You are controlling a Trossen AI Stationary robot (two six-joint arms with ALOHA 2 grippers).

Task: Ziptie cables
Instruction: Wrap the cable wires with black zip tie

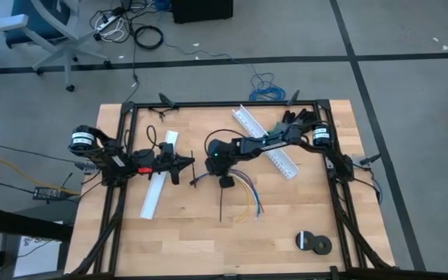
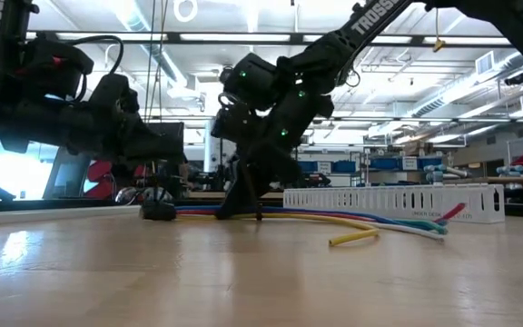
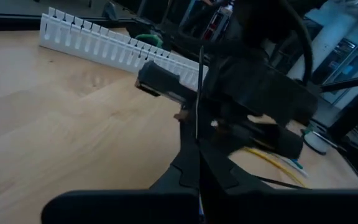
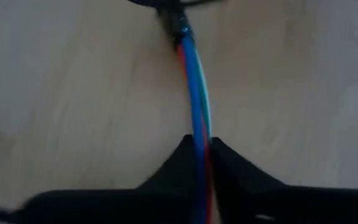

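as seen from above, the right gripper (image 1: 225, 180) is reached in over mid-table, tipped down onto the cables (image 1: 247, 194), while the left gripper (image 1: 188, 165) is held just beside it, clamped on a ziptie (image 1: 192, 170). from table height, the cables (image 2: 334, 221) are seen lying flat before the white channel (image 2: 393, 202). past the right wrist, the fingers (image 4: 173, 171) are seen pinched together on the cables (image 4: 194, 102). past the left wrist, a ziptie (image 3: 198, 93) is held upright.
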